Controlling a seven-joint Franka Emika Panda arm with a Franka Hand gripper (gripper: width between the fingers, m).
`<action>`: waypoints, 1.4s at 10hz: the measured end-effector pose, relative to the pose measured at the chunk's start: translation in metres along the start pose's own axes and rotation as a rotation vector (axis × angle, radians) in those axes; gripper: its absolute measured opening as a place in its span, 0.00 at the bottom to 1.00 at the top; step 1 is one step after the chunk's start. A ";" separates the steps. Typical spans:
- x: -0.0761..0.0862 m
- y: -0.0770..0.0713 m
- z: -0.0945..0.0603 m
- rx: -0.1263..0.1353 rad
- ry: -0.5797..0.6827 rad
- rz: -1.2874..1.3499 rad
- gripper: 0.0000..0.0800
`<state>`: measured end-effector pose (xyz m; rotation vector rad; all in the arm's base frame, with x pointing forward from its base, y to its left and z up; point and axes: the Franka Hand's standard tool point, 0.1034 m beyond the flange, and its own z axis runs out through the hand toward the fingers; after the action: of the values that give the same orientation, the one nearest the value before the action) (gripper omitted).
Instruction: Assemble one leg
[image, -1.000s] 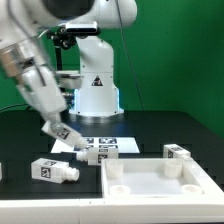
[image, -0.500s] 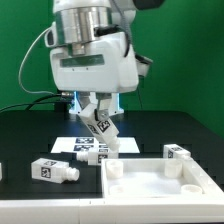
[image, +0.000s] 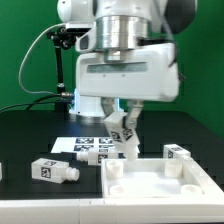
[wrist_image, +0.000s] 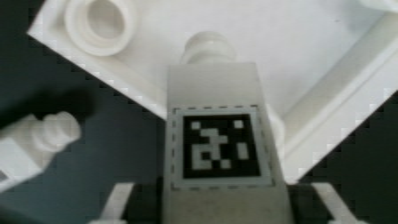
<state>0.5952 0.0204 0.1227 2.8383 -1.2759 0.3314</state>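
My gripper (image: 124, 128) is shut on a leg (image: 126, 138), a small white block with a square tag, held tilted with its peg end down over the far-left corner of the large white panel (image: 160, 190). In the wrist view the held leg (wrist_image: 215, 125) fills the middle between my fingers (wrist_image: 125, 203). Its peg (wrist_image: 208, 46) points at the panel (wrist_image: 338, 90), close to a corner socket (wrist_image: 98, 22). I cannot tell whether the peg touches the panel.
A second leg (image: 55, 170) lies on the black table toward the exterior view's left and shows in the wrist view (wrist_image: 36, 150). Another leg (image: 178, 153) lies behind the panel. The marker board (image: 90, 146) lies behind my gripper. The robot base (image: 90, 100) stands at the back.
My gripper has carried the leg from over the marker board toward the exterior view's right, to the panel's far-left corner. The arm has swung in front of the base.
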 end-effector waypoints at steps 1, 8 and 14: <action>-0.006 -0.019 -0.004 0.001 0.030 -0.062 0.36; -0.051 -0.059 0.009 -0.017 0.184 -0.359 0.36; -0.039 -0.076 -0.005 0.015 0.232 -0.507 0.36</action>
<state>0.6249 0.1002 0.1254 2.8896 -0.4909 0.6223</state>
